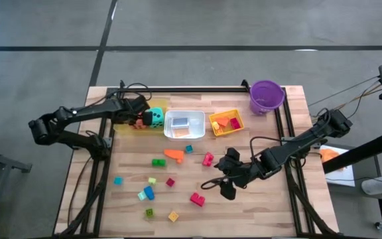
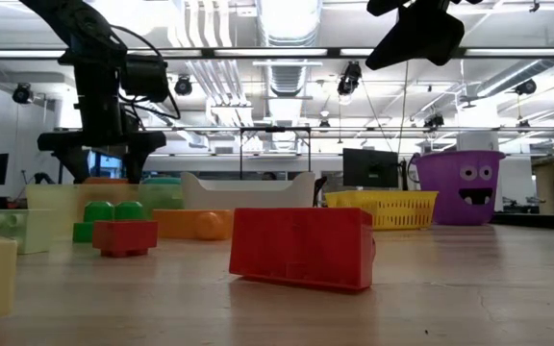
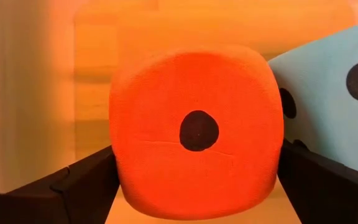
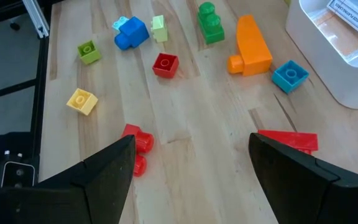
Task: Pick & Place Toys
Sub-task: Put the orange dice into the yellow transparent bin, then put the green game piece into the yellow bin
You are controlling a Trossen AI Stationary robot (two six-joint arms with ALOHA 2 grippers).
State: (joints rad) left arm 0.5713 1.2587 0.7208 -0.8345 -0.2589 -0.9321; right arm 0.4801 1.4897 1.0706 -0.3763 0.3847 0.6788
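Observation:
An orange die (image 3: pixel 194 130) sits in the translucent yellow tray (image 1: pixel 161 104) at the table's far left, and a teal die (image 3: pixel 334 93) stands right beside it. My left gripper (image 3: pixel 197 149) points steeply down over the tray, open, with one finger on each side of the orange die. My right gripper (image 4: pixel 191 140) hangs open above bare wood at the middle right, clear of everything. Loose blocks lie on the table around and beyond it: a red one (image 4: pixel 165 65), an orange piece (image 4: pixel 252 46), a blue one (image 4: pixel 131 32) and a green one (image 4: pixel 210 23). My left gripper comes at the orange die from above, and its two fingers (image 3: pixel 86 180) flank the die's opposite sides (image 3: pixel 120 168). The die rests in the yellow tray. I cannot tell whether the fingers touch the sides.
A white tray (image 1: pixel 184 125) and a yellow basket (image 1: pixel 226 123) holding orange pieces stand in a row right of the yellow tray. A purple bucket (image 1: pixel 266 96) stands at the far right corner. More small blocks (image 1: pixel 148 192) lie toward the near left.

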